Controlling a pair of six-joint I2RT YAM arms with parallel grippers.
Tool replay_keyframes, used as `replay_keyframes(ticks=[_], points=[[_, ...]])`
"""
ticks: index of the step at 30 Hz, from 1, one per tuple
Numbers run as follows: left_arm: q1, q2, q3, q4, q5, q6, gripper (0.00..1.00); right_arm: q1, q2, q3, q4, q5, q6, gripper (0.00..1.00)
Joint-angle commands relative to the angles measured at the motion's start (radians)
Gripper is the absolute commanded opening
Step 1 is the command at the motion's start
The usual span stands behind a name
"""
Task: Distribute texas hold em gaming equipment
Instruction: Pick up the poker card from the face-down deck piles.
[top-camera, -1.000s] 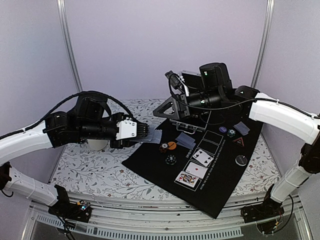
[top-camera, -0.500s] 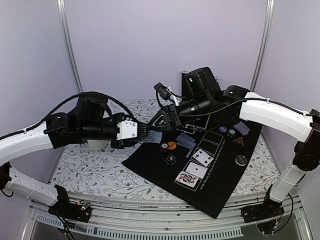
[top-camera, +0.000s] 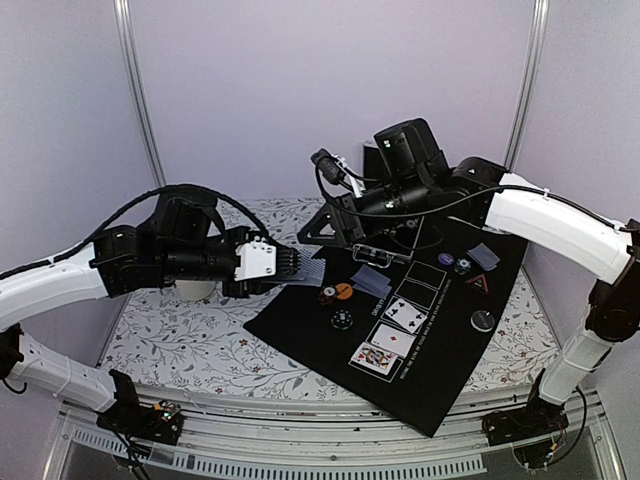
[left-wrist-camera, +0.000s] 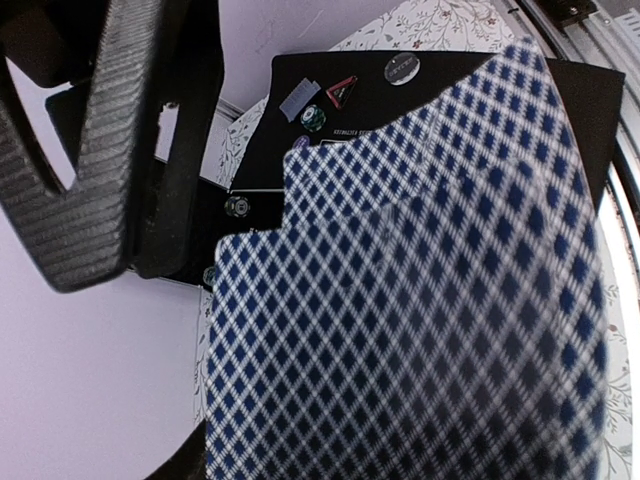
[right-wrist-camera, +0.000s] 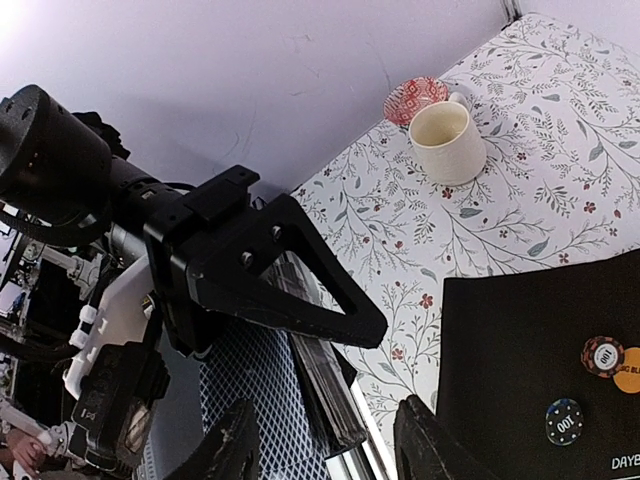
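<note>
Jaws on the left gripper (top-camera: 298, 266) are clenching the playing cards (left-wrist-camera: 420, 300); the right gripper (right-wrist-camera: 328, 420) is hovering nearby, its jaws spread.

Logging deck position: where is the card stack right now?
Top view: the card stack is clamped in the left pincer, left of centre, above the far-left edge of the black mat, near the orange disc.

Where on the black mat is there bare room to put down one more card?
Two outlined slots beyond the three face-up cards are bare. The mat is also free on its near right, between that row and the round disc. It is crowded at the far left: chips, a face-down card, and the left gripper holding the deck.
</note>
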Motion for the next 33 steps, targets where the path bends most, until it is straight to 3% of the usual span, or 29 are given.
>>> replay_keyframes(ticks=[1, 11, 23, 33], points=[[-0.018, 0.009, -0.014, 0.032, -0.006, 0.005, 0.46, 0.004, -0.021, 0.025, 0.014, -0.018, 0.009, 0.45], [-0.017, 0.004, -0.02, 0.035, -0.009, 0.012, 0.46, 0.015, -0.007, 0.004, 0.004, -0.07, 0.039, 0.3], [-0.018, 0.003, -0.019, 0.039, -0.007, 0.012, 0.46, 0.02, 0.002, -0.005, -0.045, -0.052, 0.034, 0.34], [-0.019, 0.003, -0.021, 0.041, -0.006, 0.012, 0.46, 0.033, 0.026, 0.01, -0.054, -0.091, 0.033, 0.28]])
